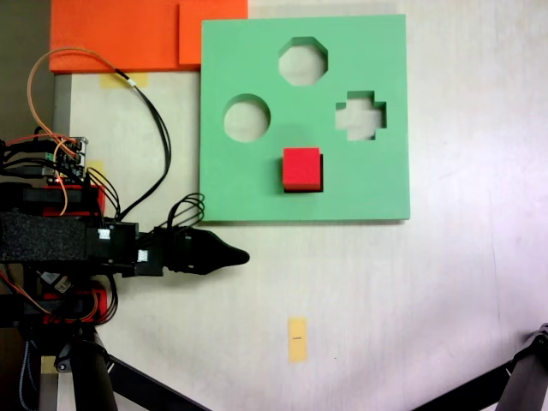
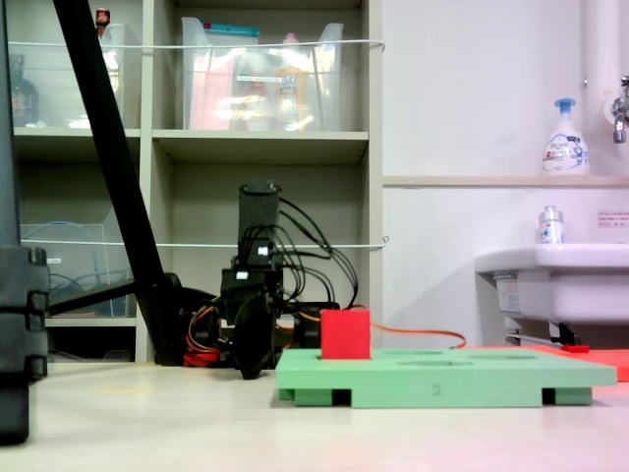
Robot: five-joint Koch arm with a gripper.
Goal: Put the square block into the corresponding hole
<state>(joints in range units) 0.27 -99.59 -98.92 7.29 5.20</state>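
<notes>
Your block [image 1: 301, 168] sits in the square hole [image 1: 320, 183] at the board's [image 1: 257, 193] six o'clock, still standing proud, so press it flush. The gripper [image 1: 240, 255] rests off-board at eight o'clock, holding nothing; I cannot tell its jaw gap.

End effector [image 1: 238, 255] lies low, pointing right, jaw gap unclear.

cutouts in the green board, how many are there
4. Octagon at the top, circle at left, cross at right, and the square hole at the bottom, mostly filled by the red block.
</notes>
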